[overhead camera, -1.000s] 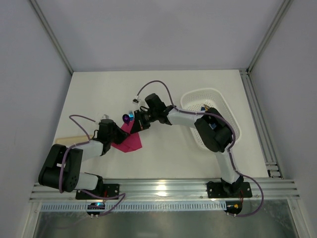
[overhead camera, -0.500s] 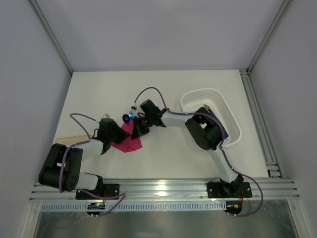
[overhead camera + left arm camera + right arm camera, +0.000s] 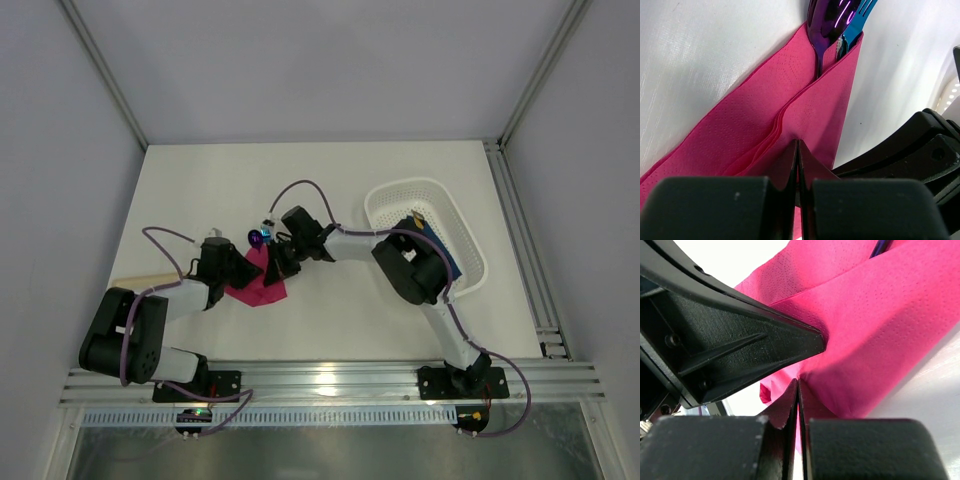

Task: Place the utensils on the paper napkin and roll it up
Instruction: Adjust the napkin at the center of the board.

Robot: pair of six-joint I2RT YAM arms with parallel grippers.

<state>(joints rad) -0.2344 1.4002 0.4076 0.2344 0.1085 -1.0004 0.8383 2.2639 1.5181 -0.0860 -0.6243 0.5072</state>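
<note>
Left wrist view: the paper napkin (image 3: pixel 740 120) lay folded over the utensils (image 3: pixel 826 22) on the tabletop (image 3: pixel 705 40), with their heads protruding. The left end effector (image 3: pixel 798 146) was closed, its tips at a napkin fold. The right end effector (image 3: pixel 798 384) was likewise closed against the napkin. Whether either pinched paper could not be determined.

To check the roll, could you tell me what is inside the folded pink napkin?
Poking out of the paper napkin are a glossy purple spoon head and blue fork tines. Their handles are covered by the folds; any further utensil inside cannot be seen.
</note>
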